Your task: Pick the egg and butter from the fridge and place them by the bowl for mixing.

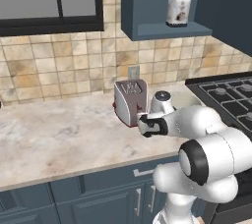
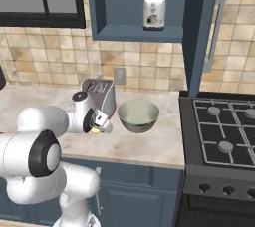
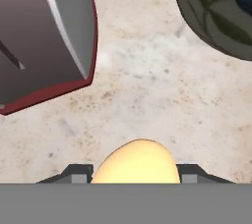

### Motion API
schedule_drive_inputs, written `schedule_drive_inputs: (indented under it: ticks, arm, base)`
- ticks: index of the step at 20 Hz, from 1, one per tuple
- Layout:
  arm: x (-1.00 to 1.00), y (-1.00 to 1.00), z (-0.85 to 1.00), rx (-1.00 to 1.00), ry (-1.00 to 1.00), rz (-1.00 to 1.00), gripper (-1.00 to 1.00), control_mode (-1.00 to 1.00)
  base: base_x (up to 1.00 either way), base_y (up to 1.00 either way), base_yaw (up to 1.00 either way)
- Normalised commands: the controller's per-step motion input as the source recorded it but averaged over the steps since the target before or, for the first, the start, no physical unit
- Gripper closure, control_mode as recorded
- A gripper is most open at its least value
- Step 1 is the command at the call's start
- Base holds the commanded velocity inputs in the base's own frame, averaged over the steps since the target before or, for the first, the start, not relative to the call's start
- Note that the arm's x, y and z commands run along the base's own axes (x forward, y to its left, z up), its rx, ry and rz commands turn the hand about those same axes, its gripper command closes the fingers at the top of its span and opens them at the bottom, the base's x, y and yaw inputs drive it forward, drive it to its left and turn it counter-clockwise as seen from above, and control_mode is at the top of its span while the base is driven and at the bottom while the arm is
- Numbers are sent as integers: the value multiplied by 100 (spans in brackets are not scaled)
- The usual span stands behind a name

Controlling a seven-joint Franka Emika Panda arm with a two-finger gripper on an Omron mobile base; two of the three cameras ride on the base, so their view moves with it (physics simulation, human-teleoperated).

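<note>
My gripper (image 3: 134, 175) is shut on the egg (image 3: 136, 161), a pale yellow-orange ball sitting between the two dark fingertips. It hangs low over the marble counter (image 2: 149, 146). In the right base view the gripper (image 2: 99, 126) is just in front of the silver toaster (image 2: 99, 95), with the egg (image 2: 95, 131) peeking out at its tip. The greenish-cream bowl (image 2: 138, 114) stands a short way to the gripper's right, and its dark rim (image 3: 216, 12) shows in the hand view. From the left base view the hand (image 1: 146, 125) is beside the toaster (image 1: 130, 101). The butter and the fridge are out of view.
A black gas stove (image 2: 224, 131) borders the counter on the right. A white canister (image 2: 154, 12) stands on the open blue shelf above. Blue cabinets run under the counter's front edge. Bare marble (image 1: 59, 134) stretches left of the toaster.
</note>
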Motion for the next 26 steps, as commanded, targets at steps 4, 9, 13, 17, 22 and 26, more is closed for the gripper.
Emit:
schedule_drive_inputs:
  ticks: [4,9,13,17,22,26]
  arm:
    - [37,-8,-10,0,0,0,100,-100]
    - [35,-6,-5,0,0,0,100,-100]
    - [33,-2,-9,0,0,0,-100,-100]
    - [1,0,0,0,0,0,-100,-100]
    - [0,0,0,0,0,0,-100,-100]
    - [0,1,32,0,-6,0,-100,-100]
  base:
    - [0,0,0]
    - [0,0,0]
    - [0,0,0]
    - [0,0,0]
    - [0,0,0]
    - [0,0,0]
